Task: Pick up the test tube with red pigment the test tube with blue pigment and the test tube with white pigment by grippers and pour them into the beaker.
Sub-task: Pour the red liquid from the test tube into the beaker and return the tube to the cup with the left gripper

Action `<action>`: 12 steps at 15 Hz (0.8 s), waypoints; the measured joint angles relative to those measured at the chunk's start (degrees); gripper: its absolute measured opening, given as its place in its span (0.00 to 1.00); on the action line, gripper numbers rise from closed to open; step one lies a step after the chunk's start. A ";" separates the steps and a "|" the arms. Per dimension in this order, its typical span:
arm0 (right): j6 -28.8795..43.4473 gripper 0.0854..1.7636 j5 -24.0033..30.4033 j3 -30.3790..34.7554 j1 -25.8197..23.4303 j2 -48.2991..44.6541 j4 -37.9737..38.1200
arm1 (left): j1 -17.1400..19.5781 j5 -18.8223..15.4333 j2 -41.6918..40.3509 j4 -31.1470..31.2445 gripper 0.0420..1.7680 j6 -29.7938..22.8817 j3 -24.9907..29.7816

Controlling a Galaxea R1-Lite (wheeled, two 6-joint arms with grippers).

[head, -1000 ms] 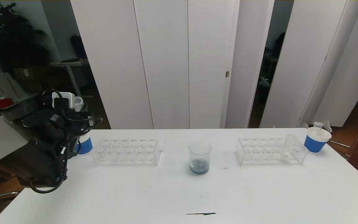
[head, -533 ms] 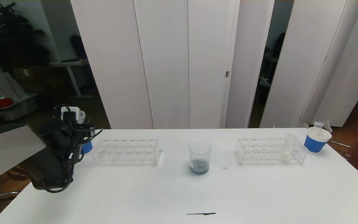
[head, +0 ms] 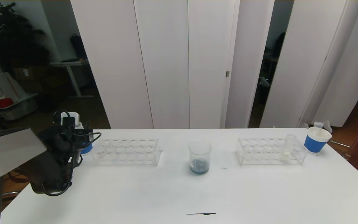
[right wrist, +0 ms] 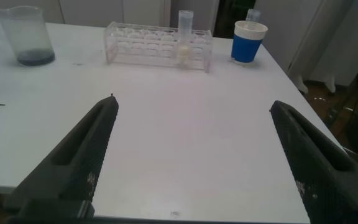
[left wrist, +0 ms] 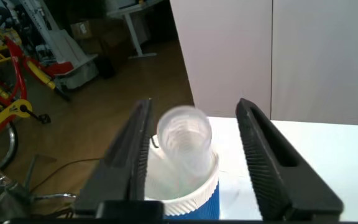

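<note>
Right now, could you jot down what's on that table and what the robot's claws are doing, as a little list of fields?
Beaker: mid-table, dark blue liquid at the bottom
Left rack: clear, no filled tubes visible
Right rack: clear, holds the test tube with white pigment, upright
Left blue cup: at the table's left far corner, an emptied tube standing in it
Right blue cup: beyond the right rack
Left gripper: over the left cup, fingers apart around the tube
Right gripper: open, low over the table's near right side, holding nothing
</note>
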 joint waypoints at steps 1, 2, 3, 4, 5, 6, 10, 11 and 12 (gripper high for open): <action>0.00 0.99 0.00 0.00 0.00 0.00 0.02 | 0.06 -0.10 -0.13 0.00 0.84 0.09 0.07; -0.02 0.99 0.00 0.00 0.00 0.00 0.00 | 0.12 -0.10 -0.24 0.02 0.95 0.22 0.13; 0.00 0.99 -0.01 0.00 0.00 0.00 0.02 | 0.22 -0.07 -0.40 0.02 0.99 0.35 0.24; -0.02 0.99 0.02 0.00 0.00 0.00 0.02 | 0.22 -0.10 -0.66 0.05 0.99 0.57 0.46; -0.02 0.99 0.02 0.00 0.00 0.00 0.02 | 0.22 -0.16 -1.21 0.05 0.99 0.72 0.68; -0.02 0.99 0.00 0.00 0.00 0.00 0.02 | 0.17 -0.27 -2.17 0.11 0.99 0.99 0.96; -0.02 0.99 0.00 0.00 0.00 0.00 0.00 | -0.71 -1.54 -11.85 5.35 0.99 3.58 4.52; 0.00 0.99 0.00 0.00 0.00 0.00 0.00 | -1.04 -1.97 -15.70 7.83 0.99 3.80 6.11; -0.02 0.99 0.00 0.00 0.00 0.00 0.00 | -1.37 -2.32 -20.31 11.00 0.99 3.86 8.02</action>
